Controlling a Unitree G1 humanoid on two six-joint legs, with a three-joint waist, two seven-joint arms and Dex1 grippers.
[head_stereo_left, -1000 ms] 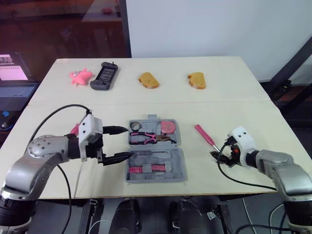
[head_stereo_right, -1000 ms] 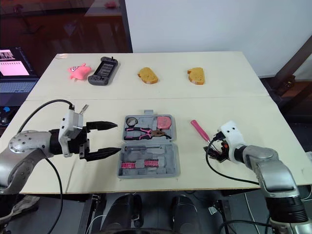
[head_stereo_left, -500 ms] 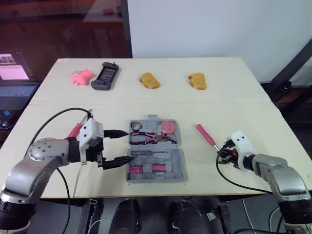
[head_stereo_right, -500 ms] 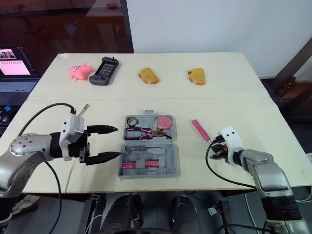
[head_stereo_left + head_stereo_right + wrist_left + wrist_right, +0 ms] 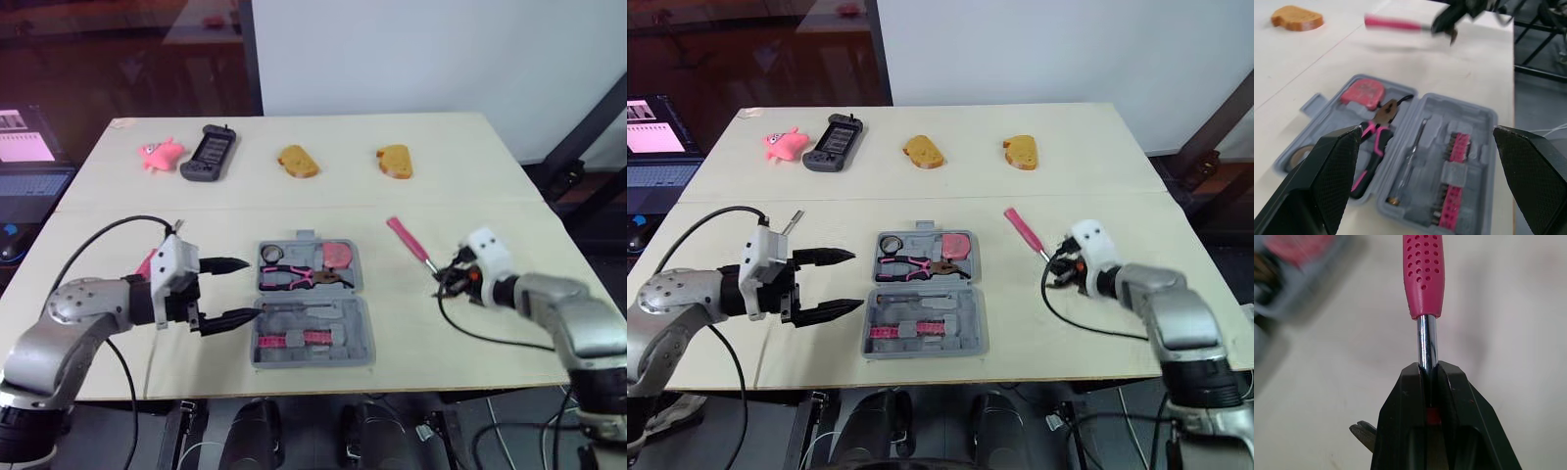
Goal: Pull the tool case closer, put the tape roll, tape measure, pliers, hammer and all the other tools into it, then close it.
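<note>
Now the tool case (image 5: 359, 335) holds pliers (image 5: 299, 277), tape measure (image 5: 339, 254); right fingers (image 5: 1400, 431) clamp hammer (image 5: 1423, 274), left fingers (image 5: 1317, 186) spread.

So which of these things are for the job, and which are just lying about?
For the job: case, hammer, pliers, tape measure, tape roll.
Lying about: pink toy, gamepad, bread pieces.

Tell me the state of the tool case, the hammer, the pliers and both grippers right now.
tool case: open, lying flat.
hammer: outside the case, clamped at its metal shaft.
pliers: seated in the case.
left gripper: open, empty, beside the case.
right gripper: shut on the hammer.
</note>
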